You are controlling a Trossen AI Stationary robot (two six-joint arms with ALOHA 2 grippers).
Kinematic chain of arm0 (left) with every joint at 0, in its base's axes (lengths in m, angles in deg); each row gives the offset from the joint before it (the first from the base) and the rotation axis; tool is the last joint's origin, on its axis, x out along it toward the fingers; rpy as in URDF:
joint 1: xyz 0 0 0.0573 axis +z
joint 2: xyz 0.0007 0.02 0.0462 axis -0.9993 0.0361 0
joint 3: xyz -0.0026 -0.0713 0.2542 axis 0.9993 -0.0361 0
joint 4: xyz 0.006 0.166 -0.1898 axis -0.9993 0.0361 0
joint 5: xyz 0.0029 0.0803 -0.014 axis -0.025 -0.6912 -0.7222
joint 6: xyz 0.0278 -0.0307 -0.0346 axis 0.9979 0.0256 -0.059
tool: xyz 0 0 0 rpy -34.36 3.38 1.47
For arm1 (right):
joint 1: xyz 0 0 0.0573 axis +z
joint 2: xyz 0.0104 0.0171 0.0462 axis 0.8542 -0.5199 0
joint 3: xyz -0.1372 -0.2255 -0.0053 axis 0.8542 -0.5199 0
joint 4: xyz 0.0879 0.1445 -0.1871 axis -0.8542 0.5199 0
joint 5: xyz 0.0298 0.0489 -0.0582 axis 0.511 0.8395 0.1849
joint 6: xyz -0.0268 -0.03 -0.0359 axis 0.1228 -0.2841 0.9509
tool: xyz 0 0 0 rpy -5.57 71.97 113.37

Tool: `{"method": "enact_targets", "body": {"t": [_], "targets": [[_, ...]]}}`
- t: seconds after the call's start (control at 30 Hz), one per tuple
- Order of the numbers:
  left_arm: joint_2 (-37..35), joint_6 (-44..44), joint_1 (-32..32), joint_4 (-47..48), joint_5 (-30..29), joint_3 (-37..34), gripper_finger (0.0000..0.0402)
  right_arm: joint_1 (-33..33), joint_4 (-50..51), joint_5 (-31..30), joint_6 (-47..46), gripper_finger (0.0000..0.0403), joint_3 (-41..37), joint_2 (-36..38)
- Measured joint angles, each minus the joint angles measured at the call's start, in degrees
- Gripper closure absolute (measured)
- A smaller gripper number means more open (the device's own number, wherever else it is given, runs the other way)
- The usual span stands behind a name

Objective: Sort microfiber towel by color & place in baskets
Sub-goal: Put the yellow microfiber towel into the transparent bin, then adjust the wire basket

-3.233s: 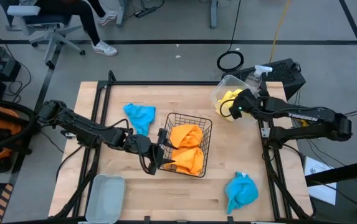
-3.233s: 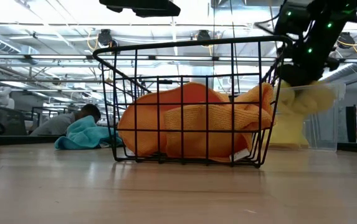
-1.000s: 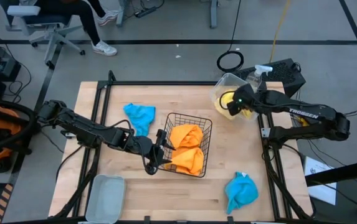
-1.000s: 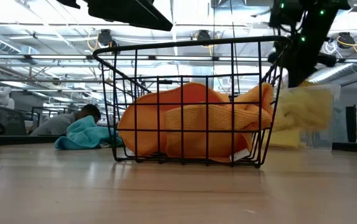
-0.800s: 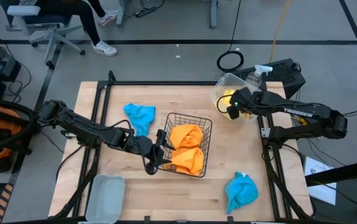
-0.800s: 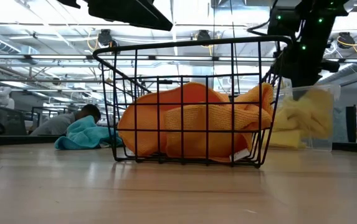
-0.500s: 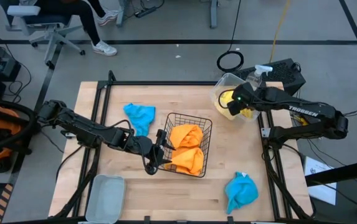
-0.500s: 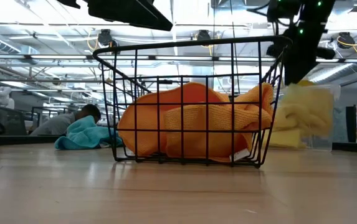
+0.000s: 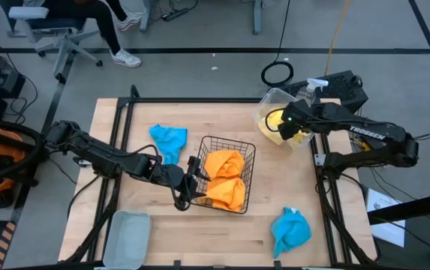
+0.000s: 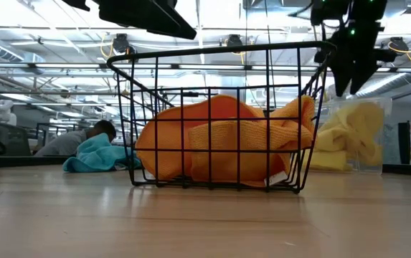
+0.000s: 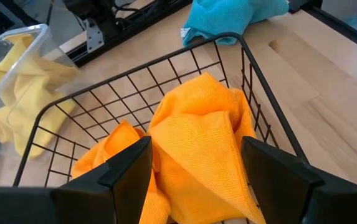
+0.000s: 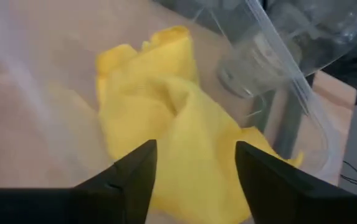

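1. Nearest the front edge of the table, the pale grey-blue tray [image 9: 127, 238] is sitting empty at the left corner, and one teal towel [image 9: 290, 230] is lying loose at the right, not yet sorted.

2. In the middle, the black wire basket [image 9: 224, 174] is holding both orange towels [image 9: 224, 178]. The left gripper [image 9: 187, 186] is hovering above the basket's left side, its fingers spread wide around nothing (the left wrist view shows only the basket and the orange cloth between them), just where it was over the last few seconds.

3. Behind the basket, the second teal towel [image 9: 169, 139] is lying on the wood, well apart from the first.

4. At the far right corner, the clear tub [image 9: 277, 114] is holding the yellow towels [image 12: 166, 137]. The right gripper [image 9: 288, 120] has been working inside the tub and is now lifting clear above it. Its fingers are parted and empty, with the yellow cloth settling below them; a moment ago the cloth was bunched against the gripper.

5. Judging from this, yellow and orange are done (two colours in two containers). Only the teal pair is waiting, presumably for the tray.

6. Beyond the tub a spray bottle [image 9: 316, 85] is standing, untouched.
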Motion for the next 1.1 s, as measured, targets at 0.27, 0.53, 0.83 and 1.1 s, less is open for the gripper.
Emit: {"method": "enact_targets", "body": {"t": [0.27,0.53,0.83,1.1], "targets": [[0.0,0.0,0.0,-0.5,0.0,0.0,0.0151,-2.4,-2.9,2.1,2.9,0.0344,-6.2,-4.3],[0.0,0.0,0.0,-0.5,0.0,0.0,0.0151,-3.1,-7.6,1.9,7.9,0.0381,-7.9,-6.8],[0.0,0.0,0.0,-0.3,0.0,0.0,0.0151,-3.1,-7.1,3.6,6.4,0.0349,-7.9,-3.2],[0.0,-0.1,0.0,-0.3,0.0,0.0,0.0151,-2.9,-4.4,5.1,4.9,0.0274,-5.9,0.7]]}}
